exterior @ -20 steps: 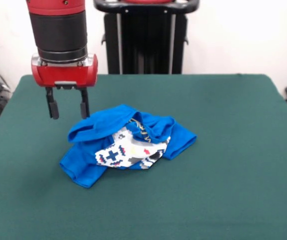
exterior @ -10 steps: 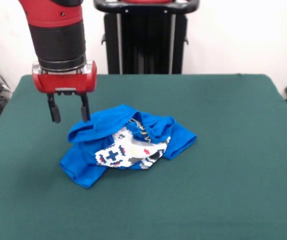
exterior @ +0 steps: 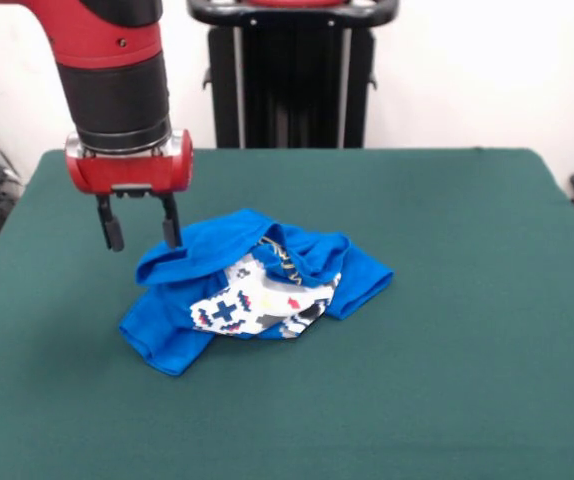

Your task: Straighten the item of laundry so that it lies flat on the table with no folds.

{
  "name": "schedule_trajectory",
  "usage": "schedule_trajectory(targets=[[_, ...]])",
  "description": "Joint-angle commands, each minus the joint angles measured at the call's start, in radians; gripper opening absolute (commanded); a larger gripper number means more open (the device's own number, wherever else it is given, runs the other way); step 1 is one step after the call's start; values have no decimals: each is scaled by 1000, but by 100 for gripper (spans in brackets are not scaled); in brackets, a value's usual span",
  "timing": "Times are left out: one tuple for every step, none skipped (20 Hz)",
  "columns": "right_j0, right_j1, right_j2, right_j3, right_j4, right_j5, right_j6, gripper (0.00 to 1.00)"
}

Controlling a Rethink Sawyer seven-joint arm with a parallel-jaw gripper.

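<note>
Hovering with its fingers spread and empty, the gripper [exterior: 142, 235] sits at the crumpled T-shirt's [exterior: 252, 290] upper-left fold, toward the table's [exterior: 467, 400] left edge.

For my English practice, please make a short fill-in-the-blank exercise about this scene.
1. The T-shirt is bright ____.
2. It lies ____ on the table, not flat.
3. The claw is ____, holding nothing.
4. The table's top is dark ____.

Missing words: blue; crumpled; open; green
</note>
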Motion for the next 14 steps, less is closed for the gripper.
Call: schedule_trajectory(targets=[[50, 36, 75, -18, -83, 126, -199, 100], [50, 36, 75, -18, -84, 125, -199, 100], [49, 35, 76, -15, -85, 123, -201, 100], [48, 35, 78, -14, -86, 120, -202, 100], [45, 38, 80, -12, -87, 121, -204, 100], [43, 39, 80, -9, -90, 122, -206, 100], [44, 45, 77, -12, -98, 123, -209, 100], [44, 48, 75, -14, -105, 127, -212, 100], [43, 53, 73, -18, -115, 126, -216, 100], [42, 55, 73, -20, -122, 131, -218, 100], [44, 57, 70, -27, -130, 143, -224, 100], [41, 58, 72, -27, -135, 141, -224, 100], [39, 59, 72, -31, -141, 148, -230, 100], [36, 60, 75, -33, -145, 151, -231, 100]])
